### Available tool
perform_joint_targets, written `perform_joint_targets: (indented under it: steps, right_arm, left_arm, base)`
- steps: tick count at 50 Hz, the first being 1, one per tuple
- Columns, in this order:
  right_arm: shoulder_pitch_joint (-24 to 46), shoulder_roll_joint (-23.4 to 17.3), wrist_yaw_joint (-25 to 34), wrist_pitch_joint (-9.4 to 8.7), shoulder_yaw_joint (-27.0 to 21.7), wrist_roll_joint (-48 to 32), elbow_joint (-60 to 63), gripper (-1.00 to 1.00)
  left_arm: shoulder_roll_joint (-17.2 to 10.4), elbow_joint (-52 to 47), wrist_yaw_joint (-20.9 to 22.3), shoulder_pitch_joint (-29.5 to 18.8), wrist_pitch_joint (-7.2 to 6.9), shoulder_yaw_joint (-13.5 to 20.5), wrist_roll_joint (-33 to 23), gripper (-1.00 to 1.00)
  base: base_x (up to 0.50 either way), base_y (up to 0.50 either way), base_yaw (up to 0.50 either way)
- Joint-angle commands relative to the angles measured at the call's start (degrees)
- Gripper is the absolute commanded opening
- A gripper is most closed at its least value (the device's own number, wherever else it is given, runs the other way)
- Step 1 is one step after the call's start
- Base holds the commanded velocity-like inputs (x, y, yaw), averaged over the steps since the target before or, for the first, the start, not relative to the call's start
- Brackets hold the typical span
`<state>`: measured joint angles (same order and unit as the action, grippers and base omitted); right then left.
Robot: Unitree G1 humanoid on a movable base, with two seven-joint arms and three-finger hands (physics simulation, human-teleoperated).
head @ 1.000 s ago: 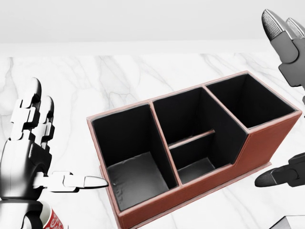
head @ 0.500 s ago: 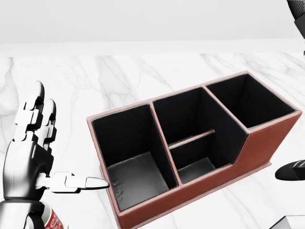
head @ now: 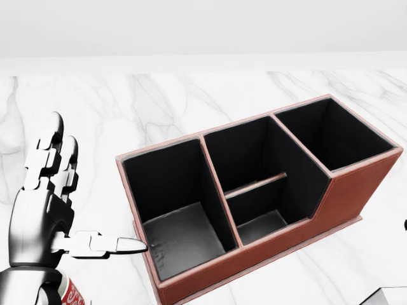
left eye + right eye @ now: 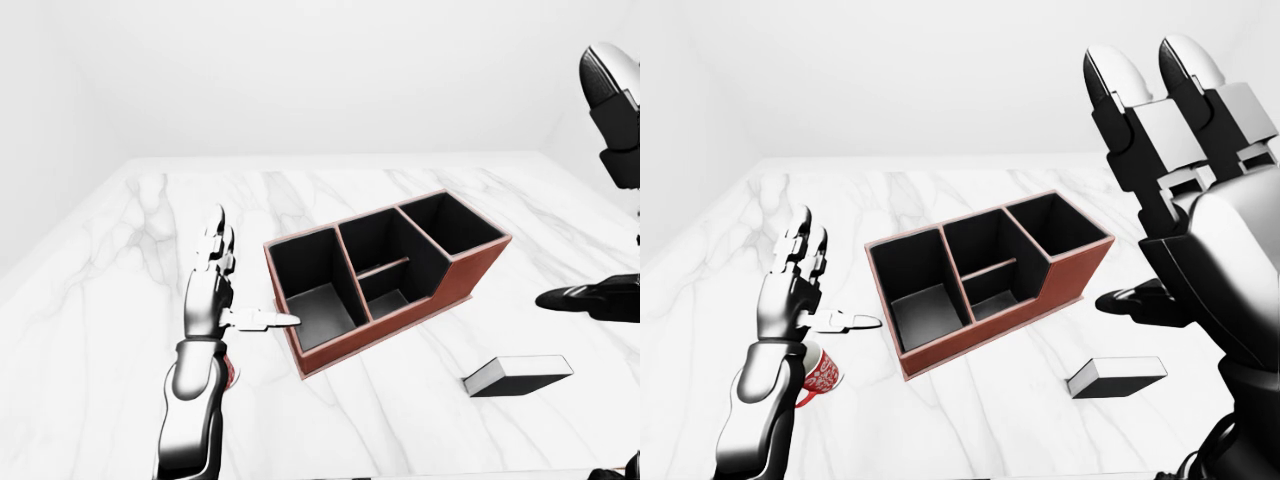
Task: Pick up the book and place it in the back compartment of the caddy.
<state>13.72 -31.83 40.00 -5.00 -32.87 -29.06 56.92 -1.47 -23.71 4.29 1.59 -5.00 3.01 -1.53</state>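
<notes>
The red-brown caddy with black compartments stands at an angle on the marble table; its middle section is split by a low divider. The dark book with white page edges lies flat on the table, lower right of the caddy. My left hand is open beside the caddy's left end, fingers upright and thumb pointing at its wall, holding nothing. My right hand is open and raised, right of the caddy and above the book, touching neither. In the head view only a corner of the book shows.
A red-and-white mug stands on the marble table just below my left hand, by the forearm. The table's white edge runs along the top of the views, with a plain white wall beyond it.
My right hand has moved right and out of the head view. My left hand has moved slightly right. The caddy has not moved.
</notes>
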Motion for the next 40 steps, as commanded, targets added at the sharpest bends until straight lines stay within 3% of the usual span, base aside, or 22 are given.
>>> perform_joint_targets:
  steps: [1,13,26,40]
  right_arm:
    - [0.62,-3.26,0.00,0.00,-2.60,-1.26,1.36,1.00]
    - [-0.67,-3.92,0.00,0.00,-4.27,-2.51,1.98,1.00]
    - [-6.94,2.62,0.00,0.00,-7.26,-3.24,-4.69,1.00]
    - [-10.33,6.49,0.00,0.00,-7.40,-4.46,-10.56,1.00]
  left_arm:
    - [0.01,0.80,-0.02,0.04,0.00,-0.05,-0.12,1.00]
    - [-0.01,0.24,0.00,0.07,0.00,-0.02,-0.16,1.00]
    - [0.03,0.63,-0.02,0.12,0.00,-0.14,-0.27,1.00]
    - [0.02,0.86,-0.03,0.06,0.00,-0.16,-0.31,1.00]
  base:
    - [0.00,0.00,0.00]
    - [0.00,0.00,0.00]
    - [0.00,0.00,0.00]
    - [0.00,0.00,0.00]
